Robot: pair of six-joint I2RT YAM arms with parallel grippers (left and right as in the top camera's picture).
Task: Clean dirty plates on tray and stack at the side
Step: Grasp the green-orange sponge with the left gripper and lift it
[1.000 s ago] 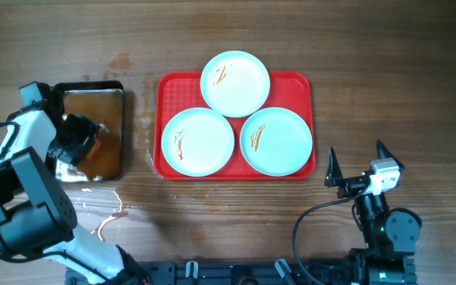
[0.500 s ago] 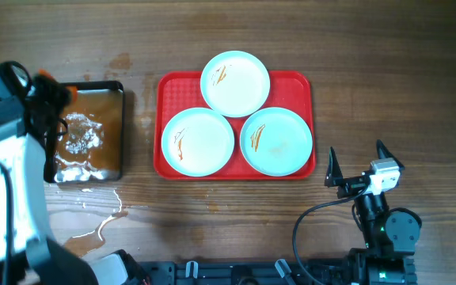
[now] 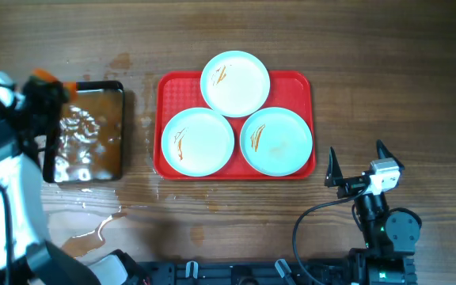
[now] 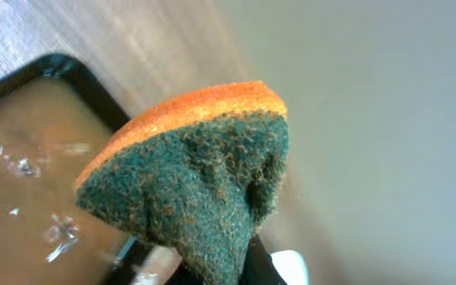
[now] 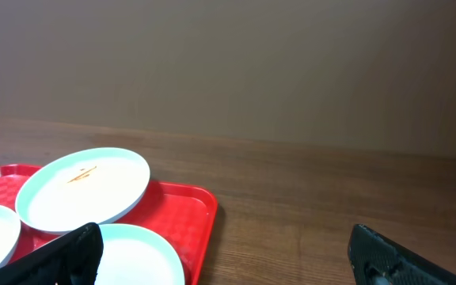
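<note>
**Overhead view.** The red tray (image 3: 167,85) lies in the middle of the wooden surface (image 3: 386,63). 3 plates (image 3: 235,83) are carried on it in a triangle. The far plate slightly overhangs the far rim, and the near-left plate (image 3: 198,141) and near-right plate (image 3: 276,141) sit side by side. An orange-brown smear is seen on each. Whether the rims touch cannot be resolved.

A black-rimmed metal pan (image 3: 93,83) stands left of the tray and apart from it, filled with brown liquid broken by glints. A puddle (image 3: 93,229) is spread on the surface near the pan's near edge.

The left arm is blurred. Its hand (image 3: 44,90) is placed over the pan's far-left corner, and only an orange edge of the sponge (image 3: 42,77) can be made out there.

The right hand (image 3: 355,150) is held at the near right of the surface, apart from the tray. Its fingers are spread wide with nothing between them.

**Left wrist view.** The sponge (image 4: 188,174) fills the centre, with the green scouring face toward the camera and the orange layer above. The fingers are almost wholly hidden behind it and are pressed together on it. Only dark parts show at the bottom edge.

**Right wrist view.** Only the tips of the 2 fingers (image 5: 62,253) are seen, in the lower corners. 1 plate is seen whole and 2 are cut off by the frame.
</note>
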